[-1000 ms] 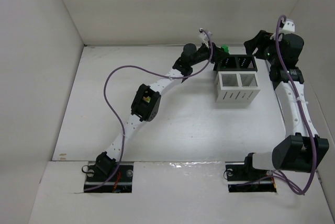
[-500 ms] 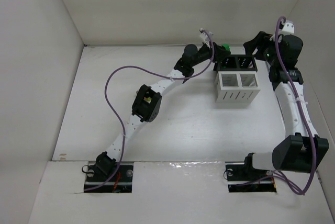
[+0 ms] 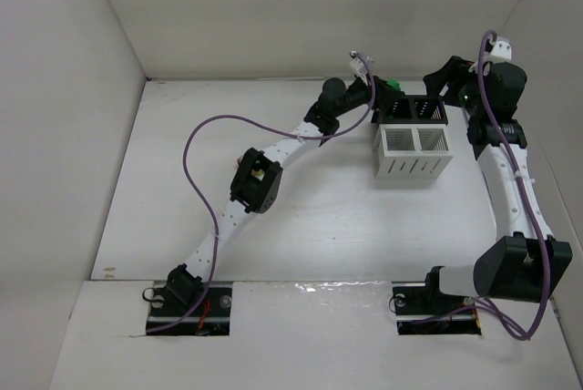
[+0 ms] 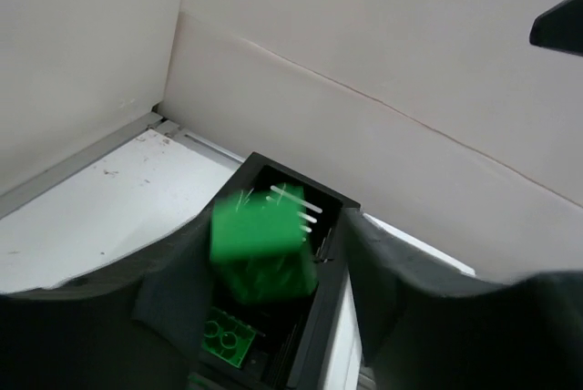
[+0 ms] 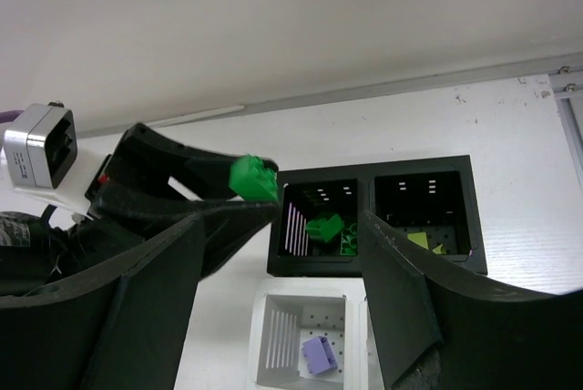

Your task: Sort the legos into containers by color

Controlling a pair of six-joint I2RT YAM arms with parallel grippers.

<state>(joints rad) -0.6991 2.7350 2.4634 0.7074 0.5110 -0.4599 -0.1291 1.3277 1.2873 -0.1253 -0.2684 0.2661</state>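
My left gripper (image 3: 386,89) (image 4: 273,226) is at the back left of the black bin pair (image 3: 410,98), over its left compartment. Its jaws stand apart. A green lego (image 4: 258,226) (image 5: 253,178) lies between them against the left finger, blurred, with a gap to the right finger. More green legos (image 5: 325,226) (image 4: 228,340) lie in that compartment. Lime and yellow pieces (image 5: 417,240) lie in the right one. A purple lego (image 5: 317,354) lies in the white bin pair (image 3: 414,167). My right gripper (image 3: 446,76) (image 5: 282,221) is open and empty above the bins.
The bins stand at the back right of the white table, close to the back wall. White walls close in the left, back and right. The left arm's purple cable (image 3: 205,135) loops over the table's left half.
The left gripper has edged slightly toward the black bin with the green lego at its tips. The right arm has not moved.
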